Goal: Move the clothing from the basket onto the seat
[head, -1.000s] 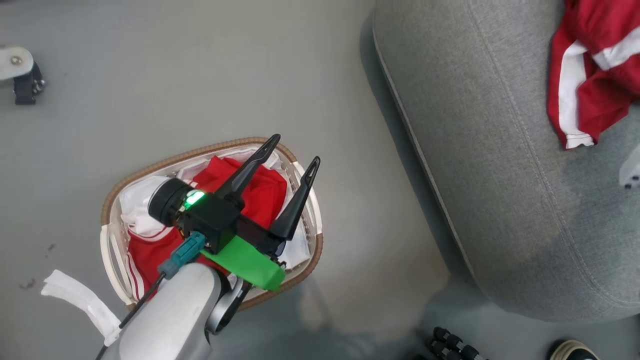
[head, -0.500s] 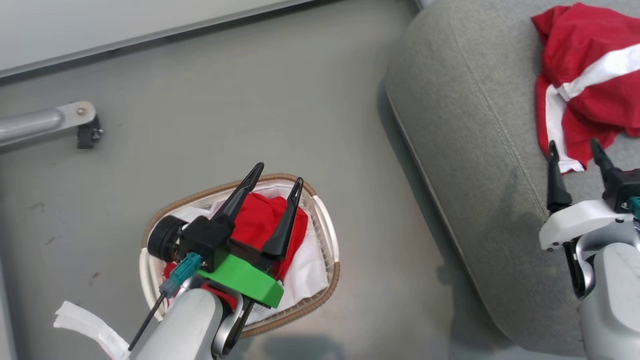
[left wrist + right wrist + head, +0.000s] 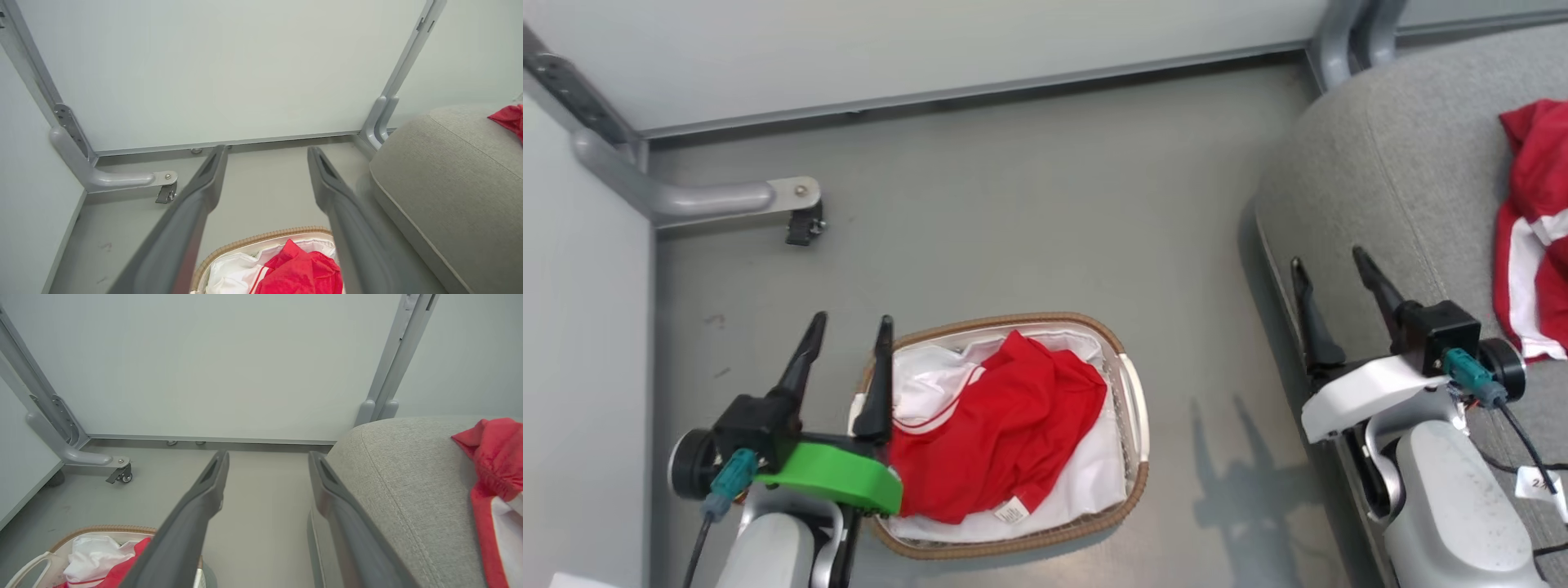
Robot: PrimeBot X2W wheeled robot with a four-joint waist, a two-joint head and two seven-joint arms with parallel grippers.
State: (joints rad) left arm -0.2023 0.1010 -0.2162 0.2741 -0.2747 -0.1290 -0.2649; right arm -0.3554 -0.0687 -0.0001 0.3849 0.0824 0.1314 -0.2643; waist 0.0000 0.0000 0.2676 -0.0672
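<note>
The basket (image 3: 1131, 408) stands on the floor at the lower middle, holding red clothing (image 3: 1005, 433) with white trim over a white liner; it shows too in the left wrist view (image 3: 261, 239) and right wrist view (image 3: 102, 530). A second red and white garment (image 3: 1531, 245) lies on the grey seat (image 3: 1380, 180) at the right, also seen red at the seat's edge (image 3: 496, 457). My left gripper (image 3: 849, 331) is open and empty above the basket's left rim. My right gripper (image 3: 1331, 265) is open and empty over the seat's left edge, left of that garment.
A pale wall panel (image 3: 931, 41) runs along the back, with a grey metal leg and caster (image 3: 805, 224) at the left. Another grey upright (image 3: 1343, 33) stands at the seat's far corner. Grey floor (image 3: 1029, 204) lies between basket and seat.
The camera has swung up and left. My right gripper has opened and let go of the garment on the seat, drawing back left. My left gripper has moved off the basket's middle to its left rim.
</note>
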